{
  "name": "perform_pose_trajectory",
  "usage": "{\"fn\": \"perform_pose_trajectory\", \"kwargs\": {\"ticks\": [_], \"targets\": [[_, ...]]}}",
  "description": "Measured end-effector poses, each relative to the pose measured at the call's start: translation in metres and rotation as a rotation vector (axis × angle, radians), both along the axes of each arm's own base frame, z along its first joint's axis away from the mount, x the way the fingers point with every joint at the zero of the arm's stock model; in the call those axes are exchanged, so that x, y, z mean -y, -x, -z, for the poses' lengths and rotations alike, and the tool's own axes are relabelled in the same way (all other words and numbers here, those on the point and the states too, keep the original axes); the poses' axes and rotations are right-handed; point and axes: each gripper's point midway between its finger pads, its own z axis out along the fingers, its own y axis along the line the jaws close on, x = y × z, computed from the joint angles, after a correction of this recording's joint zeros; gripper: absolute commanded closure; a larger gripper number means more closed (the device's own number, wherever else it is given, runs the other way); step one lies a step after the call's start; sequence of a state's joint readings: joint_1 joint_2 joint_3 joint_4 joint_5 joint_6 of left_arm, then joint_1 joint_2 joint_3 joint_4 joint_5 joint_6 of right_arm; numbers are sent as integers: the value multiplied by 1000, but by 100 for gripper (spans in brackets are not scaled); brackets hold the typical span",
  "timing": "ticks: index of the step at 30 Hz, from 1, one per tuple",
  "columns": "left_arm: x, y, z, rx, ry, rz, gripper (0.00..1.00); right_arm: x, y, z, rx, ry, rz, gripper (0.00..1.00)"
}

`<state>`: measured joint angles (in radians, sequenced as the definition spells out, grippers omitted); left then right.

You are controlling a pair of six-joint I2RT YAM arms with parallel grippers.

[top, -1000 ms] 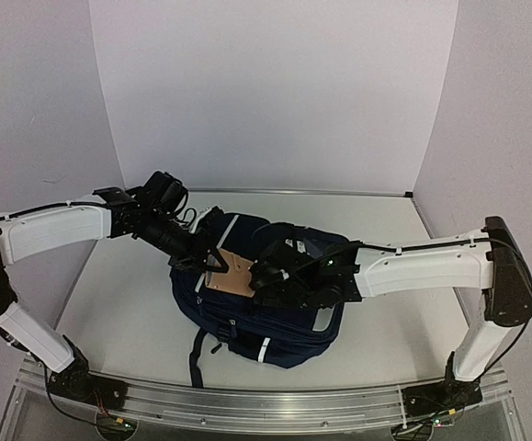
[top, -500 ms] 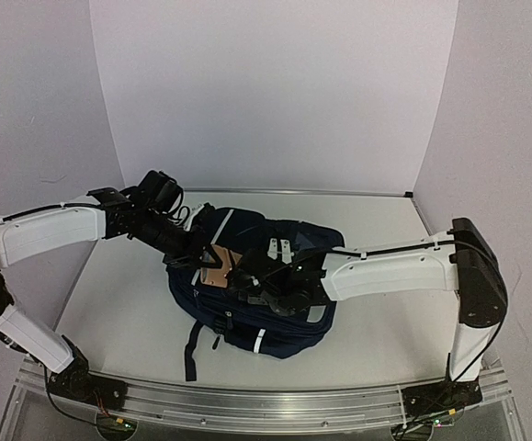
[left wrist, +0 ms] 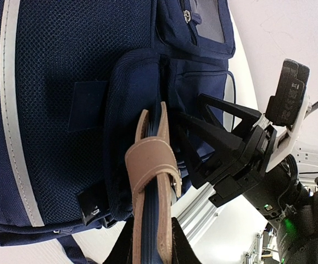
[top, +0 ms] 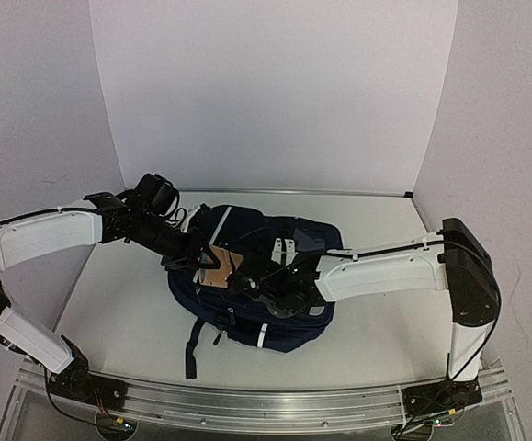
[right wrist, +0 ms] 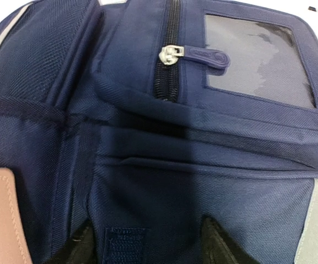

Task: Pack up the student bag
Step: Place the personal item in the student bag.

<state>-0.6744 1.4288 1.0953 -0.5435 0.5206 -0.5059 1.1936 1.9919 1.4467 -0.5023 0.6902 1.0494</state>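
1. Left gripper (left wrist: 152, 246): a tan flat case (left wrist: 148, 165) is being clamped edge-on between narrowly set jaws. Its strap loop is lying just ahead of the fingertips.
2. Right gripper (right wrist: 150, 242): the jaws are being held moderately apart. Only bag fabric is showing between them, and whether that fabric is being pinched cannot be told.
3. Step in hand, as judged: the case is being presented to a front pocket (left wrist: 139, 104) of the student bag (left wrist: 54, 82), and the right jaws are being stationed at that pocket's edge.
4. Next move, as judged: a wider pocket mouth is being called for. The case's leading edge would then be lined up with the slit and pushed in.
5. Location: the bag is lying directly ahead of the left jaws and under the right jaws. The case's far end is lying at the pocket, though contact cannot be confirmed. A zip pull (right wrist: 172, 54) and a clear window (right wrist: 257, 60) are showing beyond the right fingertips.
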Motion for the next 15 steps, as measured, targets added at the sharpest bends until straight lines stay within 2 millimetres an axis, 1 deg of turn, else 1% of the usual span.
{"fn": "perform_pose_trajectory", "kwargs": {"ticks": [2,5,9,15], "targets": [[0,-1,0,4,5,-2,100,6,-4,0,2,-6,15,68],[1,-3,0,10,12,-3,100,14,-11,-1,1,-18,36,83],[4,-6,2,3,23,-2,100,20,-16,-4,-10,-47,50,100],[15,-9,5,-33,60,25,100,32,-15,-7,-39,-85,22,100]]}}
